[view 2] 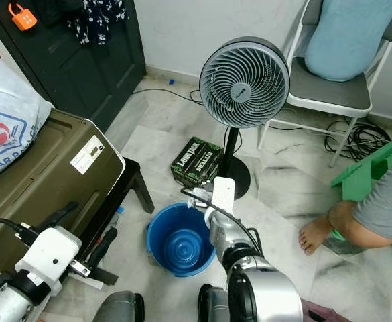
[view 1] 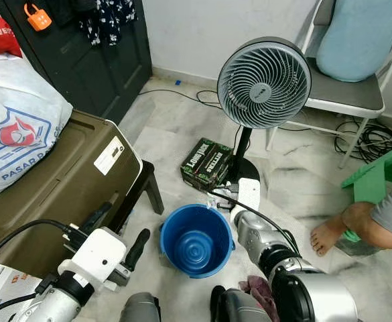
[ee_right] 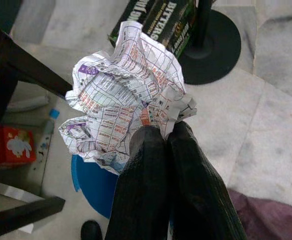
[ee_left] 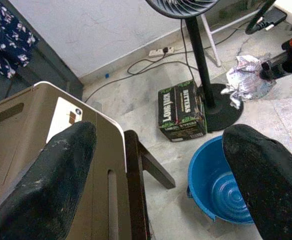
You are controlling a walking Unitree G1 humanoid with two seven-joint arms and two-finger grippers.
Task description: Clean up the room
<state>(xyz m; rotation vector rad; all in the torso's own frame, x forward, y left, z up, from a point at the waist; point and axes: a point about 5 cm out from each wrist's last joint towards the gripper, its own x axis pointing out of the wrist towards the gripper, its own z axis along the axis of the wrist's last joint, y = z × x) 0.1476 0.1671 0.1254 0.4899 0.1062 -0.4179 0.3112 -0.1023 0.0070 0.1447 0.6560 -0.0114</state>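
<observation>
Your right gripper [ee_right: 160, 135] has its two black fingers pressed together on a crumpled paper [ee_right: 126, 95], a printed sheet squeezed into a ball, and it holds this ball in the air above the far edge of the blue bucket [view 1: 197, 240]. The bucket stands on the marble floor [view 1: 296, 181], just in front of the green carton [view 1: 206, 163] and the round base of the standing fan [view 1: 263, 83]. Your left gripper [ee_left: 160, 175] is wide open and holds nothing; it hangs beside the olive case [view 1: 55, 184], to the left of the bucket. On the right, a person's bare foot [view 1: 327, 233] rests on the floor near a green stool [view 1: 376, 176].
</observation>
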